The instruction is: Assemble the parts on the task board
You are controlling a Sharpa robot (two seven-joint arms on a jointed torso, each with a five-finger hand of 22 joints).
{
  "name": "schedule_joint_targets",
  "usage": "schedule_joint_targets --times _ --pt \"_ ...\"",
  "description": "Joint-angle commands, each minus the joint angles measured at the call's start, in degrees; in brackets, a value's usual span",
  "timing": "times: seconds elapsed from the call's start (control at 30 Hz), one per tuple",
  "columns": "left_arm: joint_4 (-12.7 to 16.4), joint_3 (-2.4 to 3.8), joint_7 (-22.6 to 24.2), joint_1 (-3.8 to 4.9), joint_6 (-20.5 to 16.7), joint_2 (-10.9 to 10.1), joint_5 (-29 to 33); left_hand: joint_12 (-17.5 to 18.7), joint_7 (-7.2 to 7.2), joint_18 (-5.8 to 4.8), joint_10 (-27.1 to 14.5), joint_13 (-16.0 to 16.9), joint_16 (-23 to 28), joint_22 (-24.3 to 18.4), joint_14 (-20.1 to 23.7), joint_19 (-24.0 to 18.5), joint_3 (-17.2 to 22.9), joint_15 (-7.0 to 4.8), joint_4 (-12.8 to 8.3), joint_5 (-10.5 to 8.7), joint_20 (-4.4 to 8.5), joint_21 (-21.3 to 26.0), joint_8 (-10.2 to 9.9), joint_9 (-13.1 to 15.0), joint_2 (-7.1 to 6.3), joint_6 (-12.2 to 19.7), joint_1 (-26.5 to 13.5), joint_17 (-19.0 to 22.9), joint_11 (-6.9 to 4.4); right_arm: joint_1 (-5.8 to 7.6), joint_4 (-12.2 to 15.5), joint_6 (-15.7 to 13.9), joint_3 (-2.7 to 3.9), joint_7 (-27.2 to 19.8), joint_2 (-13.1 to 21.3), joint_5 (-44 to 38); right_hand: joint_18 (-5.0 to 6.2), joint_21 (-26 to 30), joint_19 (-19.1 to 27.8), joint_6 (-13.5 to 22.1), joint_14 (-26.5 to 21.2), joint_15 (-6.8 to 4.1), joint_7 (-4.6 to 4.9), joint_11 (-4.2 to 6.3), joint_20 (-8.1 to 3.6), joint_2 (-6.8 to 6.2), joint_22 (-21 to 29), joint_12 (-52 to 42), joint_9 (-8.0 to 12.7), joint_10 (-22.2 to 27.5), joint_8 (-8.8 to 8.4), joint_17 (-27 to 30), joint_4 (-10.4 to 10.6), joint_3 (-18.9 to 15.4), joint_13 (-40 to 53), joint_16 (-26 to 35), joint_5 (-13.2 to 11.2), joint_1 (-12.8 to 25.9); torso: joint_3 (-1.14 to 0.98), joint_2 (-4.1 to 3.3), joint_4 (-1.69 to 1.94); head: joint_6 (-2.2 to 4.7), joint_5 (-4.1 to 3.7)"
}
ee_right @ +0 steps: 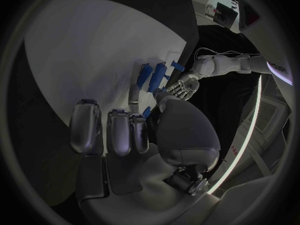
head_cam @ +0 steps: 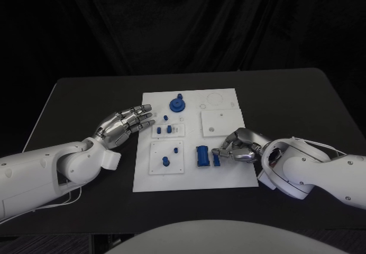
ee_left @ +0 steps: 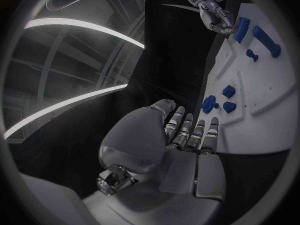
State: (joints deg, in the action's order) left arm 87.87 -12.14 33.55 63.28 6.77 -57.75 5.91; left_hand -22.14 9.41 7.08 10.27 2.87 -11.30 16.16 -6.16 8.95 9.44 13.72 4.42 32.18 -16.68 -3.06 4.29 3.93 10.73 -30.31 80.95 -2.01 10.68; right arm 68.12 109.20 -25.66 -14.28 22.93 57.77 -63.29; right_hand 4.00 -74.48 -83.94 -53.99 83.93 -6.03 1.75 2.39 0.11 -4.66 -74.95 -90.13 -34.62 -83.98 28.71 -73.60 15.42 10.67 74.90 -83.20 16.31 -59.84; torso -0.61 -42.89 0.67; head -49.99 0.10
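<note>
The white task board (head_cam: 194, 177) lies in the middle of the black table (head_cam: 84, 95), and both arms are in over it. The left robot hand (head_cam: 122, 127) hovers at the board's left edge, fingers stretched out flat and apart, holding nothing — its fingertips (head_cam: 145, 112) reach just over the board's rim. In the left wrist view the same hand (ee_left: 184, 150) lies open beside the board (ee_left: 262, 120).

On the other side, the right robot hand (head_cam: 238, 147) hovers over the board's right half, fingers curled in above a small blue piece (head_cam: 217, 157) — that part is still on the board, just beside the blue cylinder (head_cam: 203, 156) lying near the board's middle. In the right wrist view the thumb and a finger are apart, with something small and blue (ee_right: 147, 111) beyond their tips.

Elsewhere on the board: a blue gear-like part (head_cam: 177, 105) stands near the far edge, small blue pegs (head_cam: 165, 129) sit in a raised white tile (three or so, hard to separate), and two more blue pieces (head_cam: 169, 156) rest on the tile nearest the robot's left.
</note>
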Motion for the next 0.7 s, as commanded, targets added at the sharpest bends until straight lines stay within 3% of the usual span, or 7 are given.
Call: schedule_joint_targets --times 0.03,0.23,0.47,0.57,0.7 --pt "0.11 0.04 0.48 -0.11 0.91 -0.09 0.11 -0.19 1.00 -0.36 -0.03 0.09 -0.29 0.00 -0.30 0.36 0.40 -0.09 -0.05 -0.03 -0.10 -0.36 0.21 0.06 -0.10 -0.37 -0.44 -0.09 0.30 -0.23 0.82 0.87 -0.01 -1.70 0.95 -0.55 -0.45 -0.27 -1.49 -0.66 3.48 0.16 -0.02 -0.07 0.36 -0.28 -10.35 0.13 -0.56 -6.02 0.94 -0.51 -0.12 -1.04 15.10 -0.19 1.03 -0.08 0.01 0.03 -0.01 -0.01 0.14" --pt "0.18 0.04 0.49 -0.16 0.77 -0.34 0.11 -0.27 1.01 -0.35 0.01 0.09 -0.34 0.03 -0.33 0.39 0.49 -0.05 -0.03 -0.03 -0.11 -0.37 0.22 0.07 -0.10 -0.47 -0.48 -0.10 0.31 -0.83 2.48 4.36 -0.02 -1.15 3.14 -0.54 -0.58 -0.92 -1.72 -0.36 3.59 -0.50 -0.95 0.74 -0.23 0.44 -10.54 0.13 -4.53 -6.02 6.01 -1.18 -0.14 -4.57 15.10 -0.60 1.24 -1.45 0.01 0.02 -0.03 -0.01 0.19" --pt "0.10 0.04 0.48 -0.20 0.76 -0.37 0.11 -0.27 1.01 -0.35 0.01 0.09 -0.34 0.03 -0.33 0.39 0.49 -0.05 -0.03 -0.03 -0.11 -0.37 0.22 0.07 -0.10 -0.47 -0.48 -0.10 0.31 -2.04 3.44 8.11 -0.02 0.47 4.37 -0.54 -0.53 -0.73 -1.64 0.50 3.52 -0.92 -1.58 1.27 -0.63 1.15 -10.47 0.13 -7.94 -6.02 10.06 -0.95 0.39 -7.38 15.10 -0.53 -0.62 -2.06 0.04 0.07 -0.03 -0.01 0.14" --pt "0.04 0.04 0.44 -0.23 0.83 -0.35 0.11 -0.27 1.01 -0.35 0.01 0.09 -0.34 0.03 -0.33 0.39 0.49 -0.05 -0.03 -0.03 -0.11 -0.37 0.22 0.07 -0.10 -0.47 -0.48 -0.10 0.31 -2.55 3.45 8.84 -0.03 0.87 4.39 -0.54 -0.50 -0.62 -1.61 1.20 3.50 -1.45 -2.36 1.93 -1.11 1.87 -10.43 0.13 -12.06 -6.02 14.86 -0.83 0.42 -9.38 15.10 -0.49 -0.75 -3.16 0.04 0.05 -0.03 -0.01 0.24" --pt "0.02 0.04 0.39 -0.27 0.86 -0.37 0.11 -0.27 1.01 -0.35 0.01 0.09 -0.34 0.03 -0.33 0.39 0.49 -0.05 -0.03 -0.03 -0.11 -0.37 0.22 0.07 -0.10 -0.47 -0.48 -0.10 0.31 -2.89 3.35 8.78 -0.03 0.92 4.29 -0.54 -0.49 -0.53 -1.59 1.72 3.49 -1.61 -2.55 2.12 -1.25 2.18 -10.41 0.13 -13.39 -6.02 16.24 -0.78 0.56 -10.07 15.10 -0.47 -0.78 -3.36 0.02 0.05 -0.08 -0.01 0.33"
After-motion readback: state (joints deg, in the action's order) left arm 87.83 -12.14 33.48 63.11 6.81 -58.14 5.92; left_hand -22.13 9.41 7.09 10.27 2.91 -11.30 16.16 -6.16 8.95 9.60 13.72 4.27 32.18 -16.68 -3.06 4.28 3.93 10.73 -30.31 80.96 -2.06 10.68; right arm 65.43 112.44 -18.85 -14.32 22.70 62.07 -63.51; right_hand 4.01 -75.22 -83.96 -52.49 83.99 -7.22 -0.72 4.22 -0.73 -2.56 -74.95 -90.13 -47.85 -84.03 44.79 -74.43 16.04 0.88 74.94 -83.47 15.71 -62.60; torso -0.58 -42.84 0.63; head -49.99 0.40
